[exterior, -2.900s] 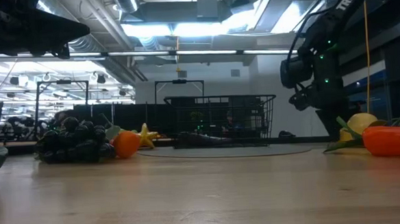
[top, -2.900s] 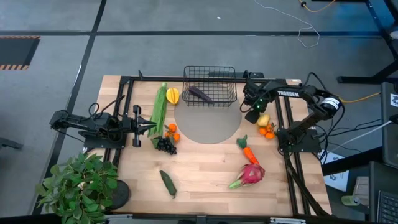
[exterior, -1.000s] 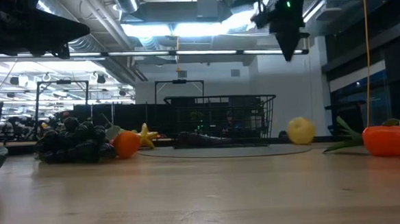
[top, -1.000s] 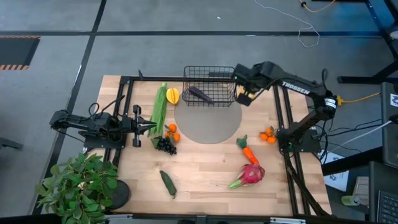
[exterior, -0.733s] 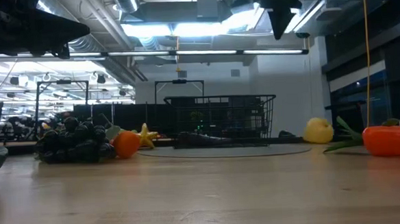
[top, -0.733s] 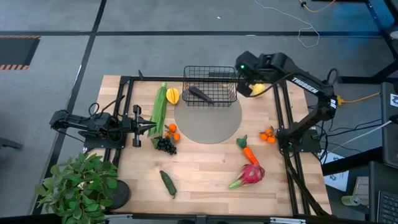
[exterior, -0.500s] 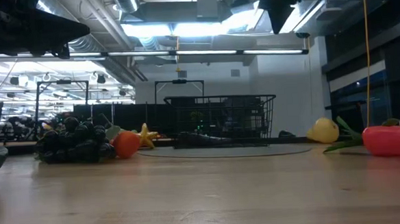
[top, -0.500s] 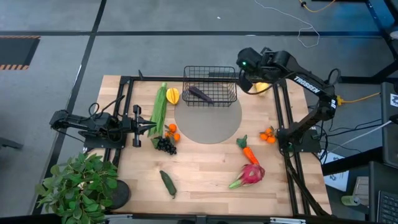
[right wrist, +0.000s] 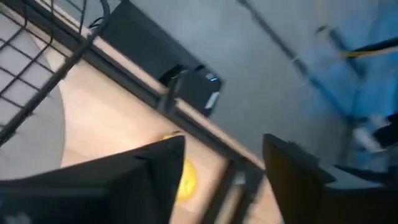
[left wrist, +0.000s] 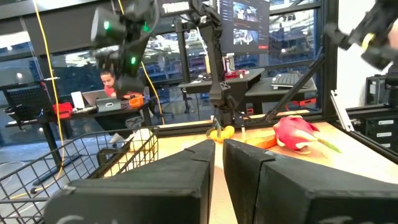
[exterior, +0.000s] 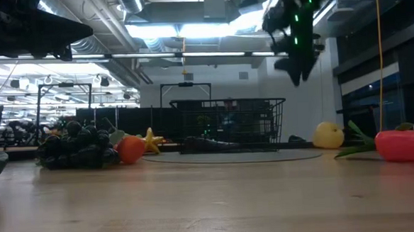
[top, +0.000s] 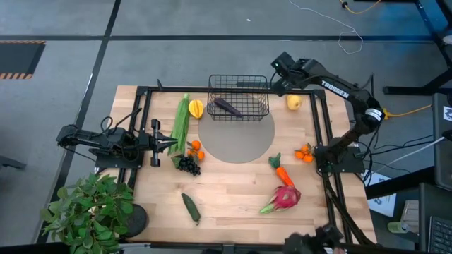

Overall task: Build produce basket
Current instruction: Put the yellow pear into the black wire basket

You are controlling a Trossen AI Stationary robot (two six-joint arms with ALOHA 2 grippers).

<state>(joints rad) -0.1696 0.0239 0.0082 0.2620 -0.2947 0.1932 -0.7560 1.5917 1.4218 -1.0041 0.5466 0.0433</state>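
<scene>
Yellow fruit on the wood, just right of basket, below spread, empty right claw. Nearer that arm than the shut left claw.

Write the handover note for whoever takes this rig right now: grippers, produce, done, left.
Left gripper: shut, empty, parked beside the corn.
Right gripper: open, empty, raised by the basket's far right corner.
Done: only the eggplant lies in the basket.
Left: yellow fruit on the table right of the basket; starfruit, grapes, oranges, carrot, dragon fruit, cucumber and corn also outside.
</scene>
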